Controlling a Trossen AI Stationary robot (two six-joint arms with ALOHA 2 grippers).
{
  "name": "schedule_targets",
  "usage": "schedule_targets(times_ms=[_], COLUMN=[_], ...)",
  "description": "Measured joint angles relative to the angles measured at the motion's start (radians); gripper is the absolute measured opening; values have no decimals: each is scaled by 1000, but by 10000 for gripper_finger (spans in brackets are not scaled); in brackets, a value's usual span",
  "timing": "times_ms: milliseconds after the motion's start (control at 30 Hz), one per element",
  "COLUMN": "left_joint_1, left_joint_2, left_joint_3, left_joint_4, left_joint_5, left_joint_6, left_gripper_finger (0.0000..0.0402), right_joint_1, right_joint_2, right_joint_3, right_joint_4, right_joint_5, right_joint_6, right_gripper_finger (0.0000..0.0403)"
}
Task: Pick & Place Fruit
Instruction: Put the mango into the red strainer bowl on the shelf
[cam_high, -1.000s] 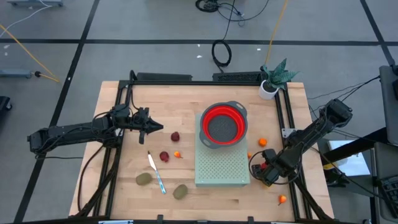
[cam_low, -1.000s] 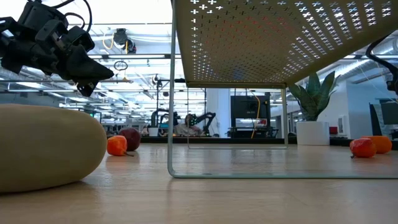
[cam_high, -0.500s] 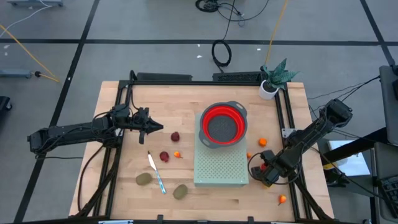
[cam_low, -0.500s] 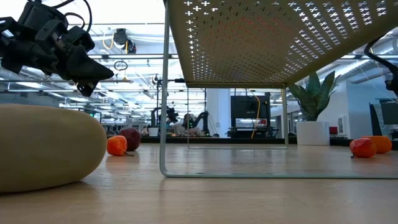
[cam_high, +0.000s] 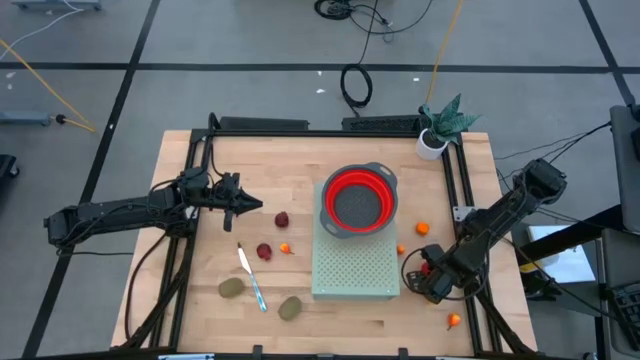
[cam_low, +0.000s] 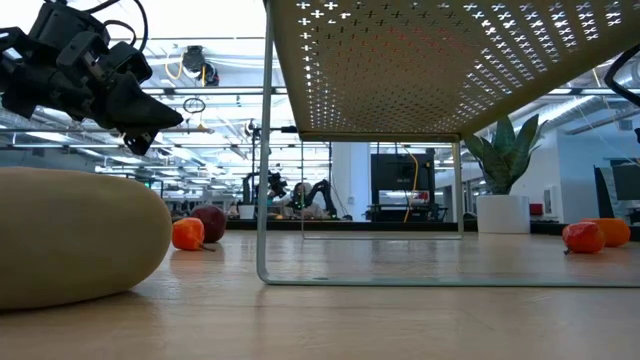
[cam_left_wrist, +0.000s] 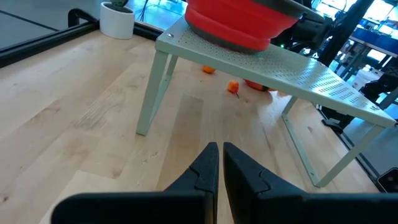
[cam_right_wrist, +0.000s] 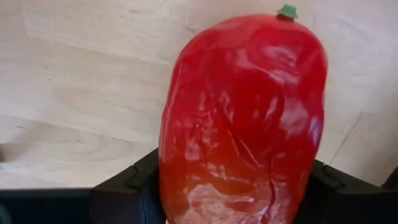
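Between right claw fingers: red-orange fruit, half-hidden from above; left claw shut, empty.

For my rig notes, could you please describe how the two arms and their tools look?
Both arms are dark, slim and jointed. The left tool ends in two black tapered fingers. The right tool is equally black and blocky. Black cables loop beside both arms.

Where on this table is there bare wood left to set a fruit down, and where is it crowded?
Bare wood: the far-left stretch behind the left claw, and the near strip in front of the green rack. Crowded: the near-left, with the knife, brown-green ovals and dark red balls. The right claw with the red fruit fills the right side.
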Motion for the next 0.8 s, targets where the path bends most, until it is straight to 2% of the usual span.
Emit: schedule_targets(times_ms=[233, 533, 800], left_joint_1=[0, 0, 0], left_joint_2=[0, 0, 0], left_joint_3=[0, 0, 0], left_joint_4=[0, 0, 0], left_joint_5=[0, 0, 0], left_joint_6=[8, 8, 8], left_gripper_finger=[21, 21, 21], right_joint_1=[5, 58, 96], right_joint_2=[-91, -284, -430], right_joint_3=[0, 1, 1], right_joint_4=[-12, -85, -139], right_joint_5=[0, 8, 174], right_joint_6=[9, 55, 107], right_gripper_finger=[234, 220, 222])
